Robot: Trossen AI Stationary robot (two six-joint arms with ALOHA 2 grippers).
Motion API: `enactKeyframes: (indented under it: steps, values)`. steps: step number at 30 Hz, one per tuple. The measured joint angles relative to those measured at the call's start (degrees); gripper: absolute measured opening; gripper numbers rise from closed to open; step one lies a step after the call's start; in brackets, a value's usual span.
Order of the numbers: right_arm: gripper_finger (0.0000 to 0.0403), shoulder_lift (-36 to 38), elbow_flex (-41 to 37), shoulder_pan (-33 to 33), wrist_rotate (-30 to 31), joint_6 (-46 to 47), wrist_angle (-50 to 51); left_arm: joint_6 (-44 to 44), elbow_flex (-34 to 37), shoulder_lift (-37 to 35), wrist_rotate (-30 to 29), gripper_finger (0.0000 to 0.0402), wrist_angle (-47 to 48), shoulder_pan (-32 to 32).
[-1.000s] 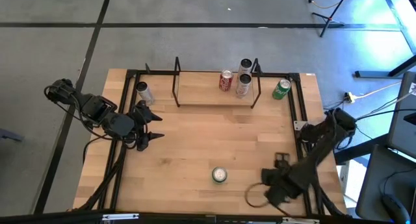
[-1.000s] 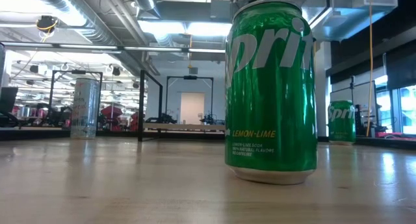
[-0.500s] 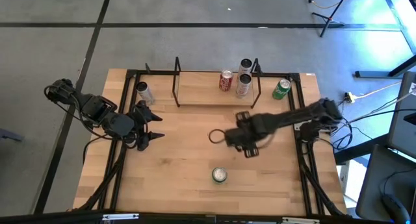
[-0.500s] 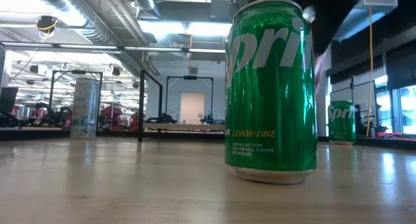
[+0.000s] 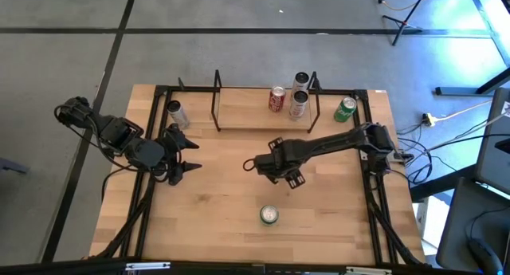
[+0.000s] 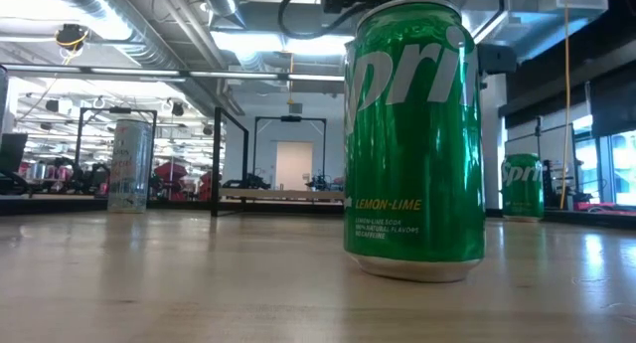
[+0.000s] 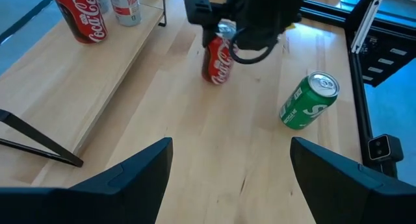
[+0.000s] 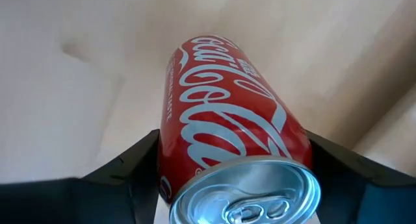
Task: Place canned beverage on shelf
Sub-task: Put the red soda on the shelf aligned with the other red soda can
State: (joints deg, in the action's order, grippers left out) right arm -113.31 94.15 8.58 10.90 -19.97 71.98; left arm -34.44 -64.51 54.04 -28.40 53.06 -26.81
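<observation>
I see a wooden table point(image 5: 223, 195) with the shelf point(image 5: 263, 119) along its far edge. My left gripper point(image 5: 185, 157) waits, fingers spread, off the shelf's left end. My right gripper point(image 5: 280, 162), just in front of the shelf, clasps an upright red cola can point(image 7: 217, 58). A green can point(image 5: 269, 215) stands nearer me.

Grey floor point(image 5: 239, 52) crossed by dark lines surrounds the tabletop point(image 5: 231, 195) in the high view. At upper right, a stand point(image 5: 406, 20). In the low view, ceiling ducts point(image 6: 149, 25), lit panels point(image 6: 268, 43), windows point(image 6: 606, 164) at right.
</observation>
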Motion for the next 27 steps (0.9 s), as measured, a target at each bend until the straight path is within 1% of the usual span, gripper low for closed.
enactKeyframes:
  steps: [3, 8, 14, 17, 20, 22, 23, 25, 27]
  values:
    - [0.0291, -0.1, 0.1, 0.1, -0.6, 0.1, -1.5, 0.0, 0.0, 0.0, 0.0, 0.0298, 0.0, 0.0]
    - [0.0328, -0.1, 0.1, 0.0, -0.5, 0.3, -2.2, 0.2, 0.0, 0.0, 0.0, 0.0298, 0.0, 0.0]
    - [0.0362, 0.4, 0.1, 0.2, 0.0, 2.4, -0.7, 0.3, 0.0, 0.0, 0.0, 0.0298, 0.0, 0.0]
    - [0.0368, 0.7, 2.4, 0.1, -1.8, 6.0, 1.5, 0.3, 0.0, 0.0, 0.0, 0.0298, 0.0, 0.0]
    - [0.0368, 0.8, 7.2, 0.1, -8.0, 10.1, 7.3, 0.3, 0.0, 0.0, 0.0, 0.0298, 0.0, 0.0]
    - [0.0367, 1.9, 9.1, 0.0, -11.9, 13.8, 8.7, 0.3, 0.0, 0.0, 0.0, 0.0298, 0.0, 0.0]
    - [0.0367, 3.0, 9.3, 0.0, -12.9, 15.8, 8.7, 0.3, 0.0, 0.0, 0.0, 0.0298, 0.0, 0.0]
    - [0.0367, 6.1, 8.9, 0.0, -13.0, 20.0, 7.8, 0.4, 0.0, 0.0, 0.0, 0.0298, 0.1, 0.0]
    - [0.0367, 9.6, 7.4, 0.1, -10.6, 23.8, 5.8, 0.4, 0.0, 0.0, 0.0, 0.0298, 0.2, 0.0]
